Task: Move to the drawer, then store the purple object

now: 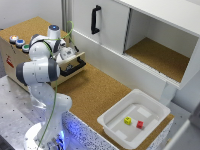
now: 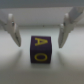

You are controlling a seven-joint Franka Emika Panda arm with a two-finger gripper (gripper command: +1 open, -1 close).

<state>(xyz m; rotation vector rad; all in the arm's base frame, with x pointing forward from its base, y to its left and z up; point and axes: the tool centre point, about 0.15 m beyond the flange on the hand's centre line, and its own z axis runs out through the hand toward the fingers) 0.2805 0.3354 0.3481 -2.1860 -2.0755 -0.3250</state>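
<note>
Hovering over the open drawer [image 1: 73, 64], the gripper [image 2: 39, 31] had its two pale fingers [image 2: 12, 29] spread wide apart, holding nothing. The purple object [image 2: 40, 49] lay just beyond the fingertips, centred in the gap between them and touching neither, on a pale surface inside the drawer as far as the wrist view showed. It was a small dark purple cube with yellow letters on its faces, blurred.

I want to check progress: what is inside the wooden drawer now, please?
In the exterior view the arm covers the open drawer, so its inside cannot be seen. The wrist view shows a purple cube on a pale surface between the open gripper fingers, not gripped.
</note>
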